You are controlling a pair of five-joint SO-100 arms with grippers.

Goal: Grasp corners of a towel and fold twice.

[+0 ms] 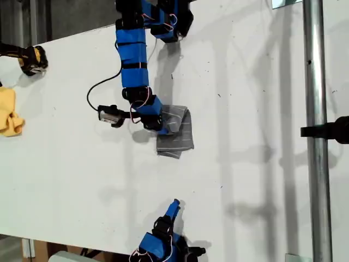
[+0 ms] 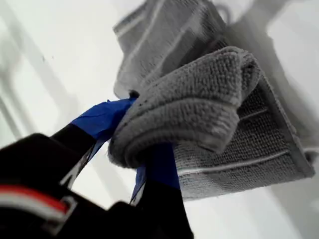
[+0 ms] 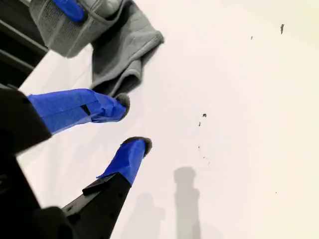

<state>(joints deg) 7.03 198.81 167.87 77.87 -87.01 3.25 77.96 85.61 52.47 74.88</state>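
White table (image 1: 262, 164) under folded grey towel (image 1: 177, 136) and yellow cloth (image 1: 8, 112) (exterior view's left edge)

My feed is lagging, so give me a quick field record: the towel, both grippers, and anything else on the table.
towel: grey striped towel, bunched and partly folded, mid-table in the exterior view
first gripper: my first gripper shut on a rolled towel edge, part of the cloth lifted
second gripper: my second gripper open, empty, over bare table, apart from the towel
fold state: not flat; layers overlap unevenly
other items: yellow cloth at the exterior view's left edge
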